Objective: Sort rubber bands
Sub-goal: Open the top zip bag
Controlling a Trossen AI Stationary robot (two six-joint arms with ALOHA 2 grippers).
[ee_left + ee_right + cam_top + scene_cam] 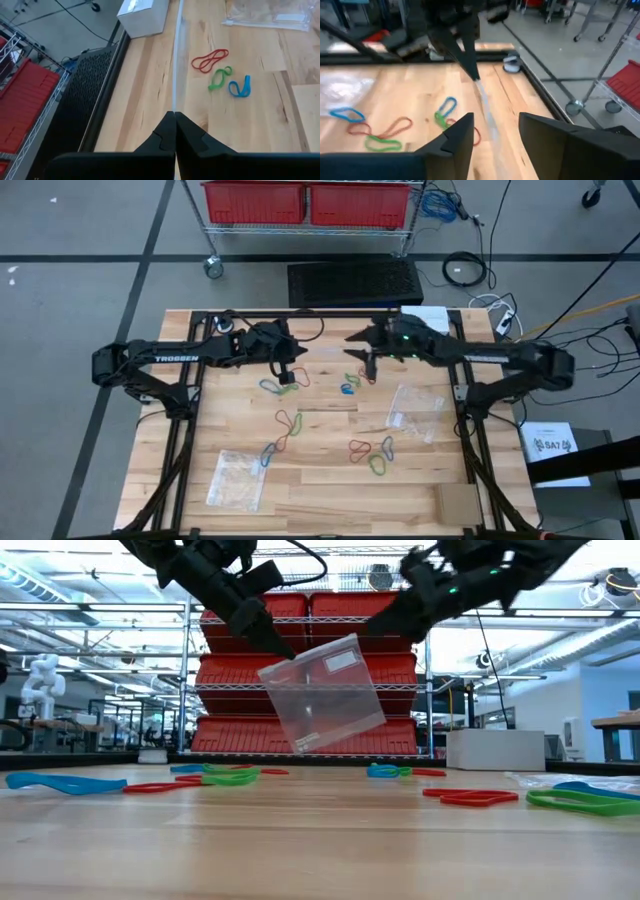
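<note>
My left gripper (285, 652) (175, 122) (303, 354) is shut on a clear plastic bag (325, 695) above the table's far middle. My right gripper (495, 132) (348, 346) (385, 625) is open just beside the bag's other upper corner. In the right wrist view its fingers stand on either side of the bag's thin edge (487, 115). Red, blue and green rubber bands lie flat on the wood: a cluster (281, 385), a blue-green pair (349, 388) (230, 82), a red one (290, 421), others (270, 452) (372, 452). My left gripper pinches the clear bag by an upper corner (292, 662) between its two shut fingers, slanting down from the table's left. In its wrist view the bag shows edge-on as a thin line (174, 97) leaving the fingertips. The bag hangs tilted below, lifted clear of the table.
Two more clear bags lie flat on the table (415, 408) (236, 478). A cardboard piece (458, 502) sits at the near right corner and a white box (425, 317) at the far edge. A black mat (355, 280) and a red-bin rack (300, 730) stand beyond.
</note>
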